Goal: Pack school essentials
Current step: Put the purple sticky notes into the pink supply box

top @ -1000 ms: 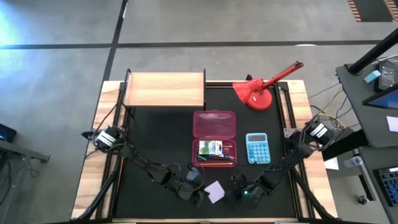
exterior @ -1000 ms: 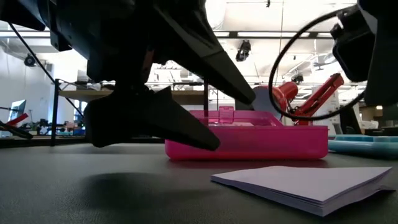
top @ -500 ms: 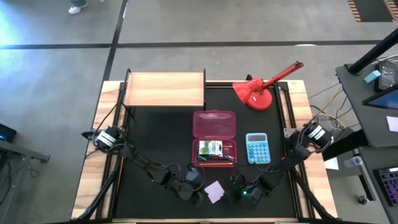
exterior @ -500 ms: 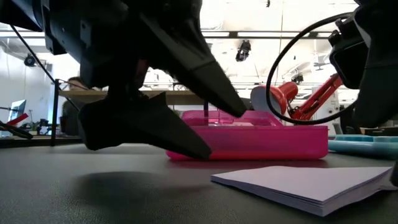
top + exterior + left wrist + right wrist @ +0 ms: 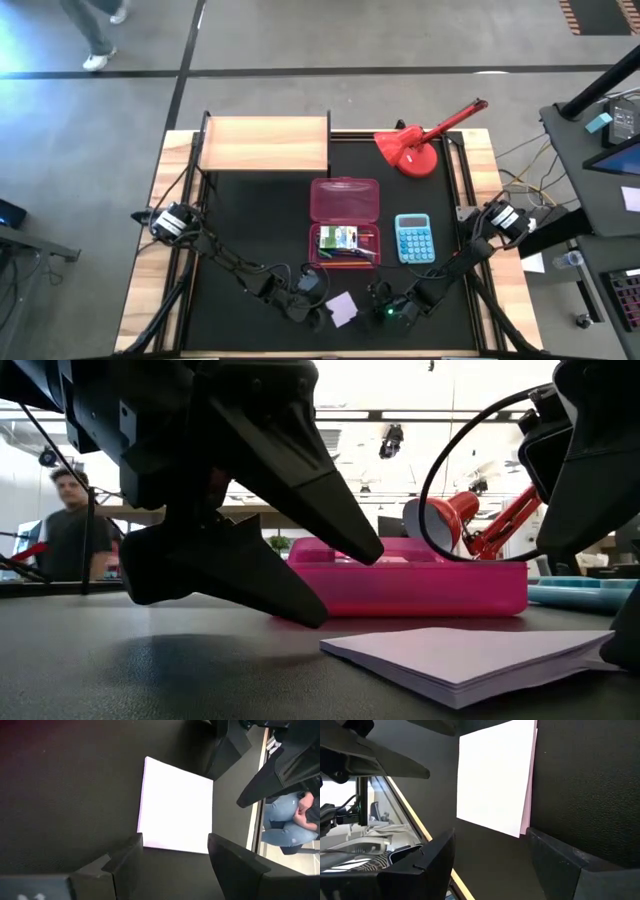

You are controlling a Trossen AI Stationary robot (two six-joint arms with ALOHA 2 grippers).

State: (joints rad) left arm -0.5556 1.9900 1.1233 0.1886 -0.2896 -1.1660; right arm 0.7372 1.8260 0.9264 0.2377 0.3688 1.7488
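Black table [image 5: 250,230], near edge: lilac sticky-note pad [image 5: 345,308] lies flat, probably light and floppy; both open jaws flank it, best pinched at opposite edges.

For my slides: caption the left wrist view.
Open left end effector straddling the edge of a flat lilac paper sticky-note pad.

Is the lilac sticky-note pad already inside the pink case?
No, the sticky-note pad lies on the black mat, outside the open pink case.

A grey concrete floor [image 5: 400,40] crossed by dark lines is seen around the wooden-edged tabletop [image 5: 140,290]. A dark desk [image 5: 600,130] stands beside its right edge. Bright ceiling lights [image 5: 400,385] and a person [image 5: 65,535] are visible beyond.
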